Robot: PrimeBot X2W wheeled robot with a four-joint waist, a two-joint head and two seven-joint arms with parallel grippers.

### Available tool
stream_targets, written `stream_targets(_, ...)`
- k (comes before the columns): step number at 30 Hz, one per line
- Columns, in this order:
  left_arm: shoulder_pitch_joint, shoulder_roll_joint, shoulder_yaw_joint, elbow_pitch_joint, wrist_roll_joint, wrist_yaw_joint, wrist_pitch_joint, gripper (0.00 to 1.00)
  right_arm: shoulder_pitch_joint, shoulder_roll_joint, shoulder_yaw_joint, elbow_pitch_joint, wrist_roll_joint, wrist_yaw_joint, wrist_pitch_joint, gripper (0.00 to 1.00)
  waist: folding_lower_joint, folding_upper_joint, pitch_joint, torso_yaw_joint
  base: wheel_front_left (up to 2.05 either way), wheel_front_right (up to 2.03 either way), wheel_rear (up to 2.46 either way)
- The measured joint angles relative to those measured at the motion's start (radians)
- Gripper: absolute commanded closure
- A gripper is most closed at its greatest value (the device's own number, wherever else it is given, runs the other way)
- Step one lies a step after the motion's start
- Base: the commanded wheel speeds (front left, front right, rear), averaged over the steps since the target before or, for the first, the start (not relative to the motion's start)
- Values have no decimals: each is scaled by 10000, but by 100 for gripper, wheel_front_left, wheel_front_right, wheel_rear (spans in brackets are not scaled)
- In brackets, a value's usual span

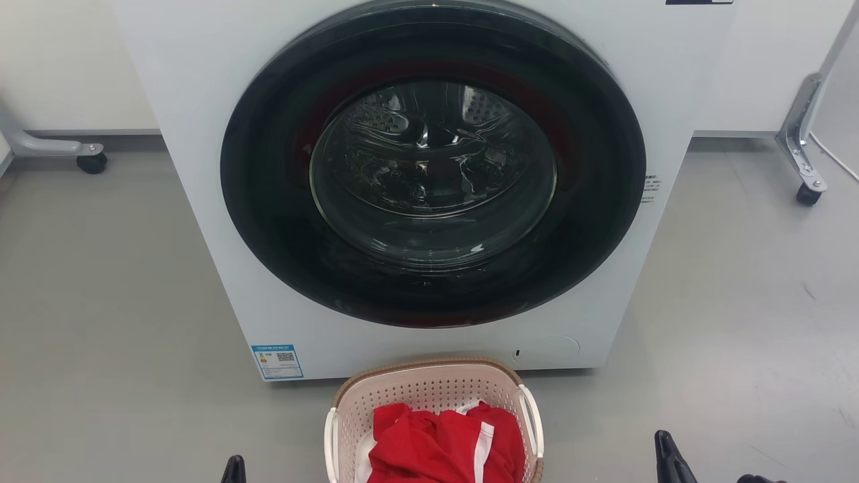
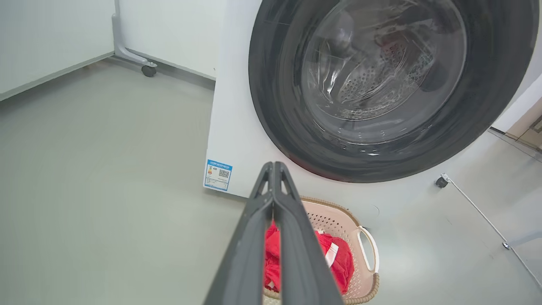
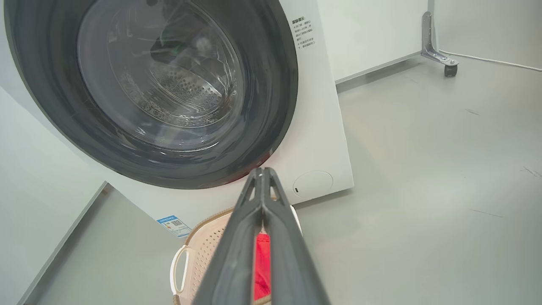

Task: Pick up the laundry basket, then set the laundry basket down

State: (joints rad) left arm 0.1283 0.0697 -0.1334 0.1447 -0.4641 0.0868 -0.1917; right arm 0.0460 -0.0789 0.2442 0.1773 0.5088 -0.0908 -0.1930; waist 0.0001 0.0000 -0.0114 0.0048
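The laundry basket [image 1: 429, 392] sits on grey floor [image 1: 100, 302] before the white washer [image 1: 201, 100].

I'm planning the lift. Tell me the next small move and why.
Probably open both pincers. The left pincer and right pincer are shut, fingertips together, flanking the basket without touching it; it sits on the floor before the washer, and its white handles need open fingers to grip.

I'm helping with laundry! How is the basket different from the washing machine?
The laundry basket is small, cream and full of holes; the washing machine is bigger and smooth white. The basket's top is open, showing red cloth; the machine's round door is shut. Both stand on the floor.
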Motion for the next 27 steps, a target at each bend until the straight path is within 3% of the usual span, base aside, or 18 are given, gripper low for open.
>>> stream_targets(27, -661, -73, 775, 476, -3860, -706, 1112, 100, -414, 127, -1302, 403, 3705, 694, 1126, 100, 0, 0, 44, -16, 0, 0, 0)
